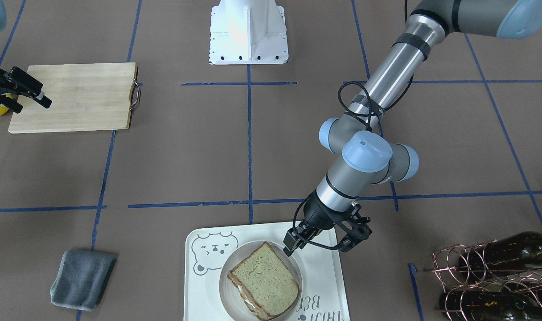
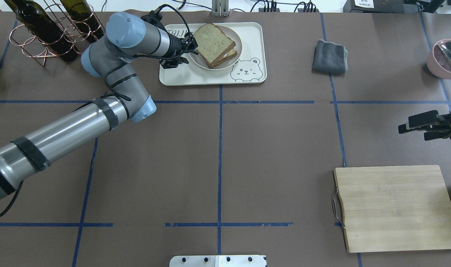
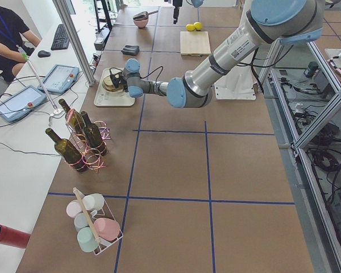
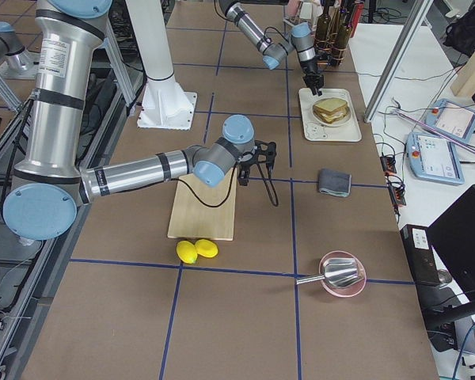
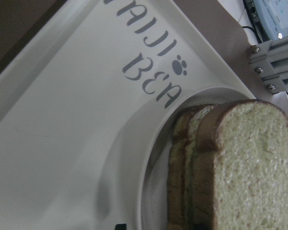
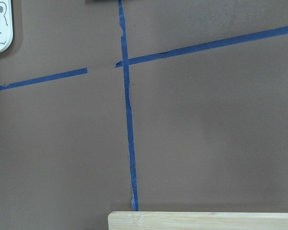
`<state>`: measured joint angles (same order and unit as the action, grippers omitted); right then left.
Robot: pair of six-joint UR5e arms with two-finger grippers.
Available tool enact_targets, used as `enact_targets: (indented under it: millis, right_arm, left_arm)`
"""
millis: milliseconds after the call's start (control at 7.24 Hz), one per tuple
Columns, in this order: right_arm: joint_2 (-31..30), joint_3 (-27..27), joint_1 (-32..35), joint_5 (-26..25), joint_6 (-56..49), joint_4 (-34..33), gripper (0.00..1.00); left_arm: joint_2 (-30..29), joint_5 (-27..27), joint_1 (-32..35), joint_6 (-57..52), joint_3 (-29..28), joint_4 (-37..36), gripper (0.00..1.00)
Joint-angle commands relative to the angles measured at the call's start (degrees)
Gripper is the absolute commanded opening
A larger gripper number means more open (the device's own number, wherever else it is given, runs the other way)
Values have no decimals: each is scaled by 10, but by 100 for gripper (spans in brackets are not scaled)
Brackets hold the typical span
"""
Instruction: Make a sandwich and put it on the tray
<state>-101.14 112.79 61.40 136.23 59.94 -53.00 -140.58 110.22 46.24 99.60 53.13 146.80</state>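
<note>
Exterior front-facing: left fingers (image 1: 291, 243) apart, just beside sandwich (image 1: 264, 281) on plate (image 1: 225, 267) in tray (image 1: 199, 290).

Grey lettering (image 5: 151, 67) on the tray (image 5: 62, 143) reads "TAIJI" over "BEA", with a paw print (image 5: 180, 66) beside it. That second word stops at the plate (image 5: 151, 201) rim.

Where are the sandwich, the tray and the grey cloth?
sandwich (image 2: 212, 42), overhead exterior view, centre of the top bread slice.
tray (image 2: 196, 76), overhead exterior view, bare strip left of the bear drawing.
grey cloth (image 2: 329, 56), overhead exterior view, middle of the folded cloth.
</note>
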Motion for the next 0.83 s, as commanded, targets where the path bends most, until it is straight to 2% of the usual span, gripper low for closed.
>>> enact_targets:
  millis: [0,276,553,691]
  right_arm:
    - [0,-2,9,1,0,-2,100]
    - [-12,-2,42,1,-2,-6,100]
    - [-54,-15,84,3,-117,-9,100]
    - [-75,-26,104,3,-180,-11,100]
  left_arm:
    - [146,39,11,-93,245,-125,51]
    - [264,82,29,-214,390,-148,51]
    - [423,130,87,-417,504,-149,53]
    - [494,152,133,-543,529,-148,53]
